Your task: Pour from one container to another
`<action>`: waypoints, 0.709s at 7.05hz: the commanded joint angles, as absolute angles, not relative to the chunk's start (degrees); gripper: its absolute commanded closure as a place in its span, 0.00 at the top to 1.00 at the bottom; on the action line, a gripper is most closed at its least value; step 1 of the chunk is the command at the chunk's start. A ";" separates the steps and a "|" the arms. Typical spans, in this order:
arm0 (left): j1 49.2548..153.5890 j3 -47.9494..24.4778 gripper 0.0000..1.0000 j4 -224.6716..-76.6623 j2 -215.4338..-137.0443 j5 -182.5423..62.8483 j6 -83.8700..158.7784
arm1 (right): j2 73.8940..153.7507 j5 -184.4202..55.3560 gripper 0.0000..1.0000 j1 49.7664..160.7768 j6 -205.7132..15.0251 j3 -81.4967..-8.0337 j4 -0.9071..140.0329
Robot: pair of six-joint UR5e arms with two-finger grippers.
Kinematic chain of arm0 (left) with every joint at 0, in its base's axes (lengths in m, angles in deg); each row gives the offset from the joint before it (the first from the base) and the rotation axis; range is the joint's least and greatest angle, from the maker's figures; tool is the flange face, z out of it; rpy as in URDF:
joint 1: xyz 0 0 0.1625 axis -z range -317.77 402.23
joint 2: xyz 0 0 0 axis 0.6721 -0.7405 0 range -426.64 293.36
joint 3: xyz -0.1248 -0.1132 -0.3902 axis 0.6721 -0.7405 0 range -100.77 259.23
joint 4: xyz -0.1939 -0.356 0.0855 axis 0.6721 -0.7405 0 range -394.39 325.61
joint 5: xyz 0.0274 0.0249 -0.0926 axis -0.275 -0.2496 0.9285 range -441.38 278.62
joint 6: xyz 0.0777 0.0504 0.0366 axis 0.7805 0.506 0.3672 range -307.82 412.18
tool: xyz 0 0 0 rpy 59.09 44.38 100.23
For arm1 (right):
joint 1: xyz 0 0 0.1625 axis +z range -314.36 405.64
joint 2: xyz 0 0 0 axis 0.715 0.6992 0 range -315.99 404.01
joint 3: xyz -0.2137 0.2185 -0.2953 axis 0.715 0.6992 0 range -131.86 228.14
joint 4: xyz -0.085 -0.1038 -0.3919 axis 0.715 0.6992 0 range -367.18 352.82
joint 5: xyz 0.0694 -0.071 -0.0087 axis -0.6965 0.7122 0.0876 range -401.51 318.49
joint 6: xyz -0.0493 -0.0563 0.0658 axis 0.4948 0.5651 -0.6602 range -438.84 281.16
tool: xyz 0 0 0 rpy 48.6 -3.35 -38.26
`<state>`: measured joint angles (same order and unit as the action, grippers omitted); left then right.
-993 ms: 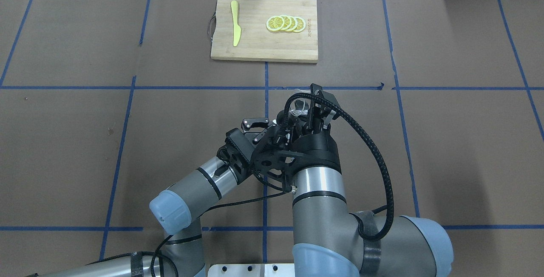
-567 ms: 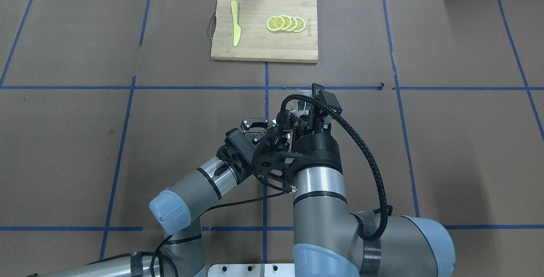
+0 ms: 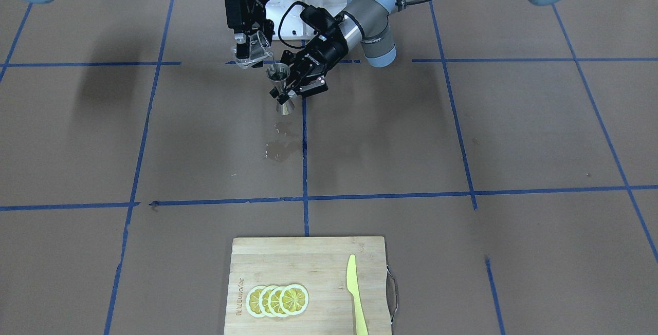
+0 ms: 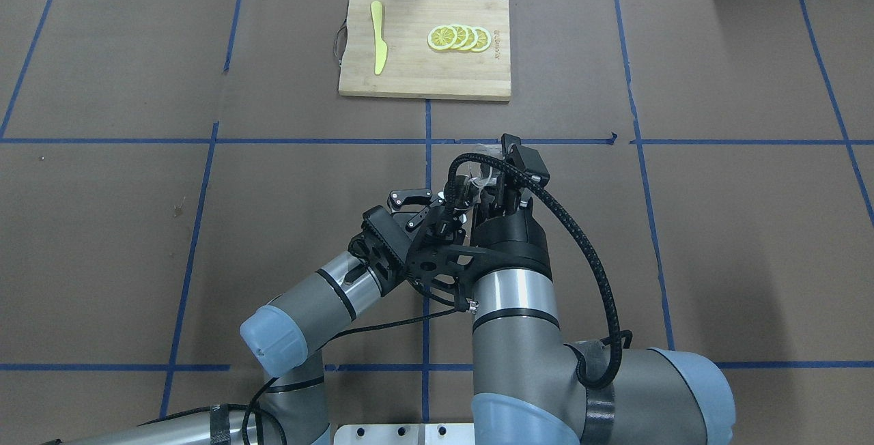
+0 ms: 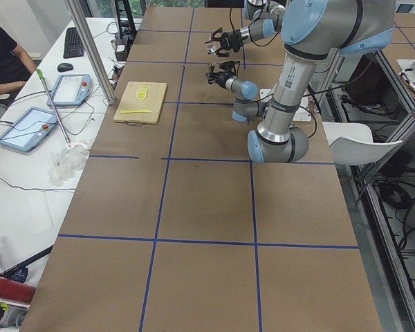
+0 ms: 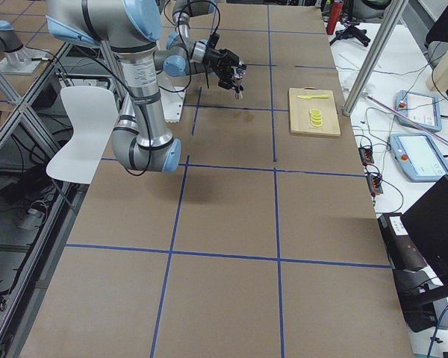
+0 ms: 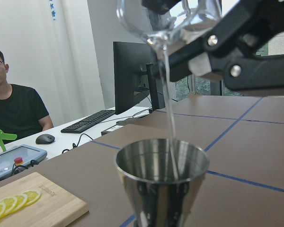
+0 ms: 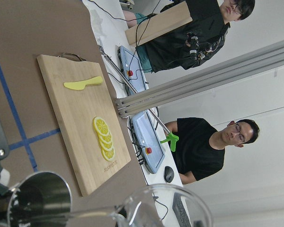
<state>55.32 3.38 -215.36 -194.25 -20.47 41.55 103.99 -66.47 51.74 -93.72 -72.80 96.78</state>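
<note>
cutting board, lemon slices, yellow knife

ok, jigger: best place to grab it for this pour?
The narrow waist, from the side, as the left gripper has it. The jigger is upright; its cones flare above and below, so fingers there likely can't slide, and the mouth is left open to the stream from the glass cup.

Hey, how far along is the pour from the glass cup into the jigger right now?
Done: the right claw has the glass cup up and tilted, and the left claw holds the jigger under its lip. In hand: a thin stream is falling into the jigger's upper cone. Left: finishing the pour and righting the cup. How much remains in it cannot be told.
</note>
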 commanded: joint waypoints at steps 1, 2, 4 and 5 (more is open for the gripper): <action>55.32 3.38 0.00 -215.35 -194.26 -20.47 41.55 | 103.96 -66.38 0.00 51.70 -93.78 -72.97 96.62; 55.32 3.30 0.00 -215.35 -194.26 -20.47 41.55 | 103.96 -66.47 0.00 51.70 -94.57 -73.32 96.27; 55.32 3.21 0.00 -215.35 -194.17 -20.47 41.55 | 103.96 -66.56 0.00 51.70 -97.62 -74.38 96.09; 55.32 3.21 0.00 -215.35 -194.17 -20.47 41.55 | 103.96 -66.73 0.00 51.70 -100.87 -74.20 96.09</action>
